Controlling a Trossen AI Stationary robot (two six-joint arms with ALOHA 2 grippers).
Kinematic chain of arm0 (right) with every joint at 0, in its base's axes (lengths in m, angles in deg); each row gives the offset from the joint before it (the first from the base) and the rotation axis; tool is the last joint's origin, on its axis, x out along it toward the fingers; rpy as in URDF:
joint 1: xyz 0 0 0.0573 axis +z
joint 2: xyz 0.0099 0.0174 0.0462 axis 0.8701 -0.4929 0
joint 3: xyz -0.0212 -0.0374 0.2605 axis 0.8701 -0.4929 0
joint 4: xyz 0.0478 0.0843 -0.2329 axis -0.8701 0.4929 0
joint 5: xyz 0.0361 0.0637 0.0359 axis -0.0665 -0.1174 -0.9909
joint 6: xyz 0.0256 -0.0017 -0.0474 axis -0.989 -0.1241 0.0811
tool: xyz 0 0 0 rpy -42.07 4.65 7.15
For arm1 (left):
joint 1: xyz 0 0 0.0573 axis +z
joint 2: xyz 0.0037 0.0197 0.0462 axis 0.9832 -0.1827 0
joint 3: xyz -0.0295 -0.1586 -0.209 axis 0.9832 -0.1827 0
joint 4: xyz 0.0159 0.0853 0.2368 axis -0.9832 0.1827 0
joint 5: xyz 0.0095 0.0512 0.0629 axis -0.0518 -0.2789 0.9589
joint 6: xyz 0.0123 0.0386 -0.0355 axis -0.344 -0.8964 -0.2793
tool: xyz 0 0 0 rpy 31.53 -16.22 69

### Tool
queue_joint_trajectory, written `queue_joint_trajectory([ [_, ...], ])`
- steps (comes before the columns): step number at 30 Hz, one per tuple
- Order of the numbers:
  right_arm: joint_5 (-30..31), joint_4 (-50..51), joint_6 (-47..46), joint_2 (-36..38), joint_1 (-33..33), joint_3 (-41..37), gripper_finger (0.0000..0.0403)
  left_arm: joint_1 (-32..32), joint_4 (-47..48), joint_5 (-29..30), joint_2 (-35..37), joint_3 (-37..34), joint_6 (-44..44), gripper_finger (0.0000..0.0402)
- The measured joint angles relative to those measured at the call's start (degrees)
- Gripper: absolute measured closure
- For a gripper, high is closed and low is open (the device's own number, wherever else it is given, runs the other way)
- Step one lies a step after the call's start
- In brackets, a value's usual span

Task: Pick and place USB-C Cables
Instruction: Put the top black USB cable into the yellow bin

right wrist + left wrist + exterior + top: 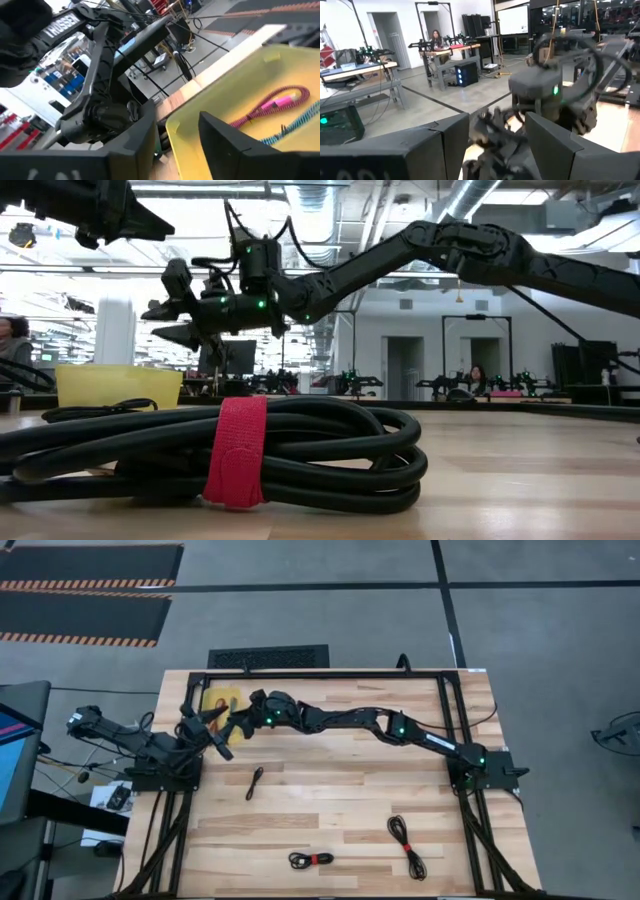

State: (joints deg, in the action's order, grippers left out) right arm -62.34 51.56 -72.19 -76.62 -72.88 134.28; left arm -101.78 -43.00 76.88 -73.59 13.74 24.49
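My right claw hangs spread and empty over the yellow bin, where the maroon cable and teal cable lie. Swinging out carelessly, I could strike my left claw close beside it.

I read one marking only: white capitals "TROSSEN", its first letter partly cut off, on the dark upper link of my left arm, seen from my right wrist camera.
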Motion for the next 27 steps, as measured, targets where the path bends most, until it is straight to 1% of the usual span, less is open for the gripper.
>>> queue_joint_trajectory([
  [4,0.04,3.03,4.66,2.60,0.23,0.00,0.0273,-0.20,3.09,-0.71,0.00,0.00,3.42,0.0217],
  [8,0.59,8.75,12.54,6.42,1.05,-0.04,0.0302,-1.03,4.57,-2.01,0.00,0.00,6.32,0.0217],
  [13,4.66,18.55,23.85,12.69,3.05,-0.02,0.0326,-3.46,7.06,-2.19,0.00,0.00,10.33,0.0217],
  [19,10.73,30.73,33.41,19.47,5.18,0.00,0.0346,-7.03,9.06,-2.08,-0.02,0.00,13.85,0.0217],
  [23,13.54,36.99,35.90,22.48,5.70,0.07,0.0359,-8.79,10.11,-2.07,-0.02,0.00,15.59,0.0217],
  [27,13.68,39.83,35.43,21.28,5.87,0.06,0.0379,-10.06,10.63,-2.05,-0.02,0.02,17.45,0.0217],
])
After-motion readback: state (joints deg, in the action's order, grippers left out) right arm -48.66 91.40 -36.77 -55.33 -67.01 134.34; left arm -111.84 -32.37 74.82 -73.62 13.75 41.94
